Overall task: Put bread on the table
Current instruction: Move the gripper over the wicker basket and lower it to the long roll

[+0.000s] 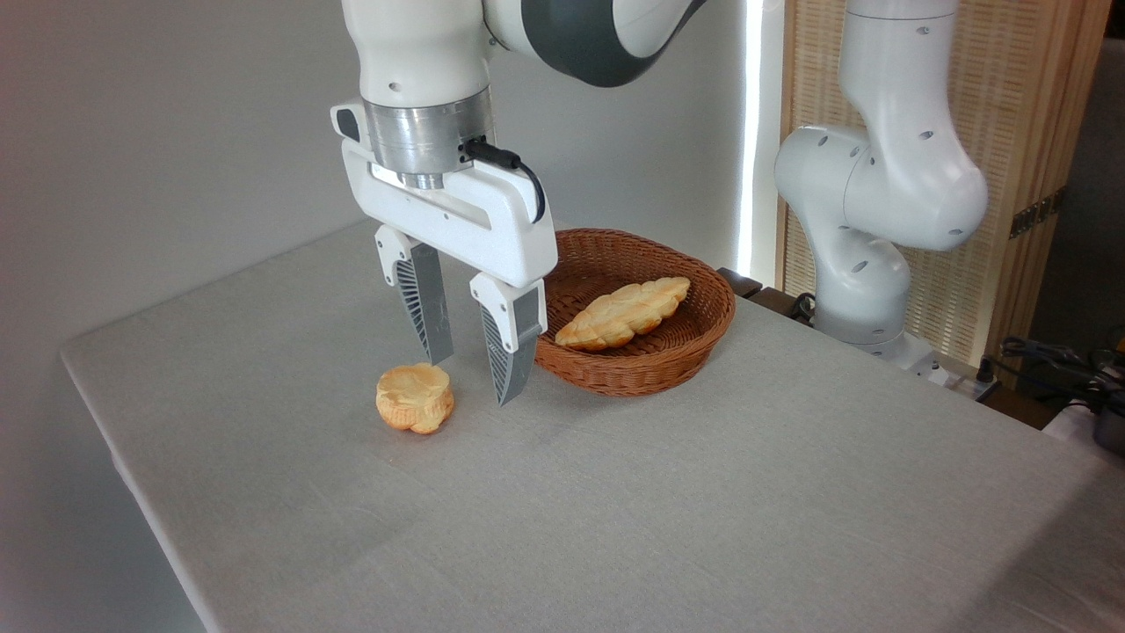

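One plaited bread (623,313) lies inside the wicker basket (694,347), not yet on the surface (703,492); the end effector (475,374) hangs spread wide and empty beside a small round bun (414,397); the loaf looks light, bumpy and fairly stiff, so gripping across its thick middle seems safest.
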{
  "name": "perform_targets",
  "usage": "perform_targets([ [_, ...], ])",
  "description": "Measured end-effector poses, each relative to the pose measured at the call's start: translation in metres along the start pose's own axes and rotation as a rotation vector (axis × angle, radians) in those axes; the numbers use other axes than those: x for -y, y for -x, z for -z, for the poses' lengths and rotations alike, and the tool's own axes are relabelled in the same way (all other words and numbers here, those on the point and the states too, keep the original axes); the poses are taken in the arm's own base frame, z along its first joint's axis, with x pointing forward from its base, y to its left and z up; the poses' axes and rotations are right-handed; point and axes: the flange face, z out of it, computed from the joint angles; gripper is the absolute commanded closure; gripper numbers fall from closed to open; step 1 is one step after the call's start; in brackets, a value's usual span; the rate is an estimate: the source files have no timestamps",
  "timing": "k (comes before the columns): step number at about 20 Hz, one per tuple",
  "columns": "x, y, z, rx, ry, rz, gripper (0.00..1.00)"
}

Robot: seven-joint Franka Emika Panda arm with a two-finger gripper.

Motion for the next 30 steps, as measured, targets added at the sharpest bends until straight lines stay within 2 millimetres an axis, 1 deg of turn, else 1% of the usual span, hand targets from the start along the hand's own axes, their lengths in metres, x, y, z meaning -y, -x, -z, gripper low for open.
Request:
perform_targets([
  [3,-0.008,0.007,0.003,0.018,0.014,-0.008,0.00],
  [6,-0.024,0.019,0.000,0.041,0.034,-0.043,0.00],
  [8,-0.042,0.025,-0.006,0.062,0.055,-0.069,0.00],
  [15,-0.114,0.043,-0.026,0.153,0.118,-0.189,0.00],
  [19,-0.145,0.051,-0.042,0.210,0.161,-0.300,0.00],
  [21,-0.157,0.053,-0.051,0.234,0.179,-0.345,0.00],
  [25,-0.170,0.066,-0.069,0.265,0.208,-0.409,0.00],
  [30,-0.191,0.072,-0.088,0.305,0.229,-0.457,0.00],
])
